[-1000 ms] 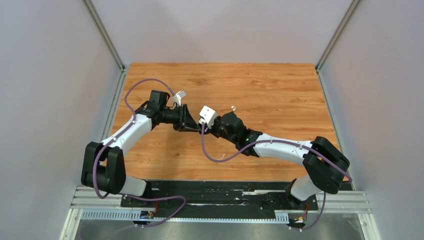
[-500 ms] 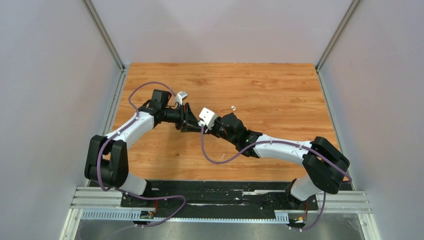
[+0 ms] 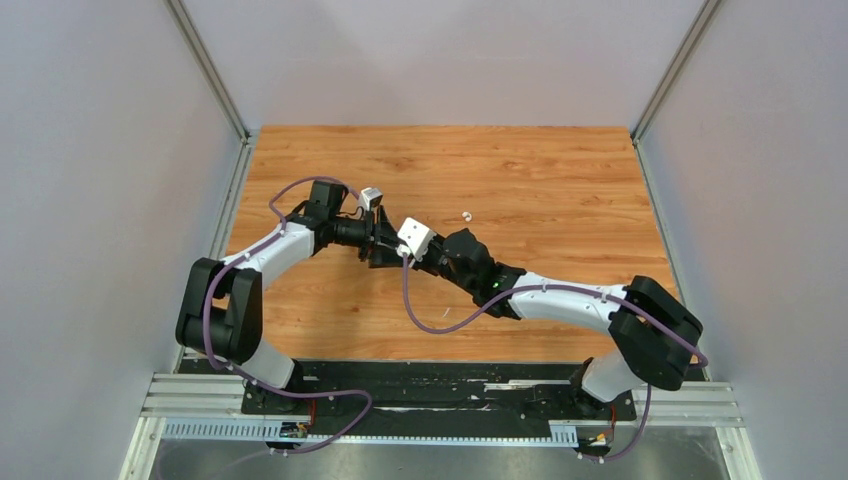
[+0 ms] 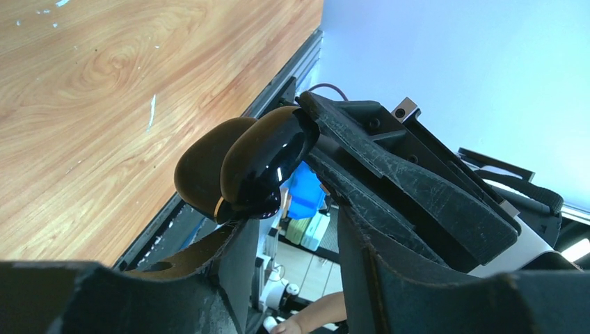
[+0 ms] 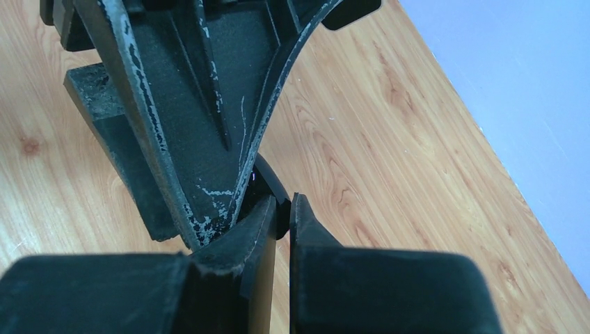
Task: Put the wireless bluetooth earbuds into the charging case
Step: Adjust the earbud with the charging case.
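One glossy black pebble-shaped charging case [image 4: 243,167] mid-frame, long axis lower-left to upper-right; right gripper [image 5: 282,209] pinching its upper end; left gripper [image 4: 292,226] spread; one tiny white earbud [image 3: 466,214] on wooden table [image 3: 560,180], upper centre.

Right wrist view, centre: we see only a dark sliver of the charging case [image 5: 273,184], the rest hidden behind a finger [image 5: 195,125] of the left gripper [image 3: 386,250]; overhead, upper centre, the white speck [image 3: 466,214] is too small to identify
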Robot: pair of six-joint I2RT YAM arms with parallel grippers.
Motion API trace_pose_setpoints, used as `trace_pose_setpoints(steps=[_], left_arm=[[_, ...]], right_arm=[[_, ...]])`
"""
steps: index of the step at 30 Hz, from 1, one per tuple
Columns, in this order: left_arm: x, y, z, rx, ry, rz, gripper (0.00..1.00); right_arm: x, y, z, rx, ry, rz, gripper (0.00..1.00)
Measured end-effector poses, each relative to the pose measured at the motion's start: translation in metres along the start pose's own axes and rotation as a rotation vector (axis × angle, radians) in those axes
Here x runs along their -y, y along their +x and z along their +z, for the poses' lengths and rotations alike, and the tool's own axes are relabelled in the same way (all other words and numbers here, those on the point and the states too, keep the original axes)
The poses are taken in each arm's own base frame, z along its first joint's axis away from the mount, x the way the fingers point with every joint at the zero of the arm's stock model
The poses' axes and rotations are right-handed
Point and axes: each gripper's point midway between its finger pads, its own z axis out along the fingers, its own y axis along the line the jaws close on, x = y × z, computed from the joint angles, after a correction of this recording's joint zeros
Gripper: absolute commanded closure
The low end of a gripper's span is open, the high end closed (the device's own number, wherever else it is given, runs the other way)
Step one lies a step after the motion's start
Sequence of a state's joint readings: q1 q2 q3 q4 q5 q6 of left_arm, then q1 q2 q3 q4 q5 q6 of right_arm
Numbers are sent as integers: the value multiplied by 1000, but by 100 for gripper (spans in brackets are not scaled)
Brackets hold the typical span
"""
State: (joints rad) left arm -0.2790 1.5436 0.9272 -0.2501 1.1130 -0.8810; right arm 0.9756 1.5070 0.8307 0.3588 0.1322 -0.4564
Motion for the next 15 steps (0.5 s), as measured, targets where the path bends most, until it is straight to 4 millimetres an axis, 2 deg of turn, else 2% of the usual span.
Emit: trace_pose_setpoints(steps=[10, 15], left_arm=[[5, 6, -11, -40, 8, 62, 34], [34, 7, -30, -34, 32, 219, 31]], right_arm=[[0, -2, -2, 4, -5, 11, 100], [2, 6, -2, -23, -10, 36, 100]])
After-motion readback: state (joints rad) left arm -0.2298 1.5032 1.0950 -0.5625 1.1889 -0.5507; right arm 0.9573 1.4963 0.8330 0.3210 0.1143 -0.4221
